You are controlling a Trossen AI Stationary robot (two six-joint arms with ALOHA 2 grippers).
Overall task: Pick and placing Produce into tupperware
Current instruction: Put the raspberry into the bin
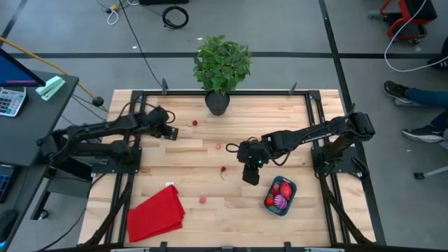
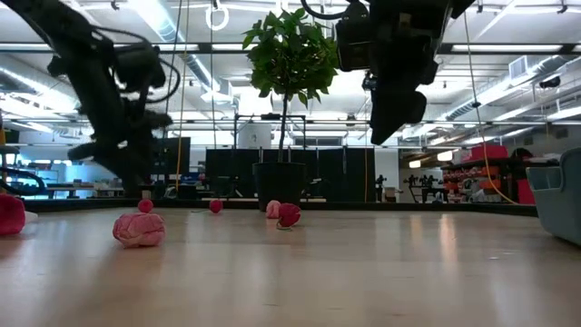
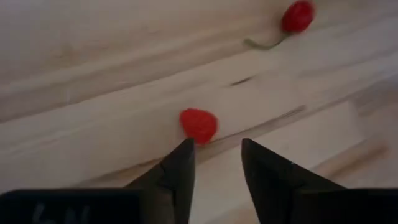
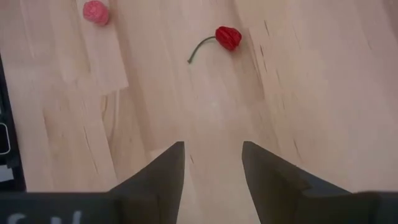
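Landmark: tupperware (image 1: pixel 289 204), already loaded with red pieces and a purple-and-white striped piece (image 1: pixel 281 203), hence partly through the task.

Right gripper (image 1: pixel 250 176): hovering above the table (image 1: pixel 308 126) just beside the tupperware, on the side facing the loose produce. Fingers spread, nothing between them. Pointed toward the stemmed red piece (image 4: pixel 228 37), which lies one step farther from the tupperware; probably lined up for the next descent, with the stem trailing away from the fruit and best avoided in the pinch.

Left gripper (image 3: pixel 214 146): well apart from the tupperware, far across the boards. Held low with fingers parted and empty, tips just short of a small red piece (image 3: pixel 199 124); apparently set wide enough to straddle it.

Other produce scattered on the wood: one pink piece (image 1: pixel 218 147) beyond the stemmed one as seen from the tupperware, another pink piece (image 1: pixel 203 199) level with the tupperware toward the red cloth (image 1: pixel 155 213).

Red cloth and potted plant (image 1: pixel 222 66): no part in the task, both well clear of the tupperware.
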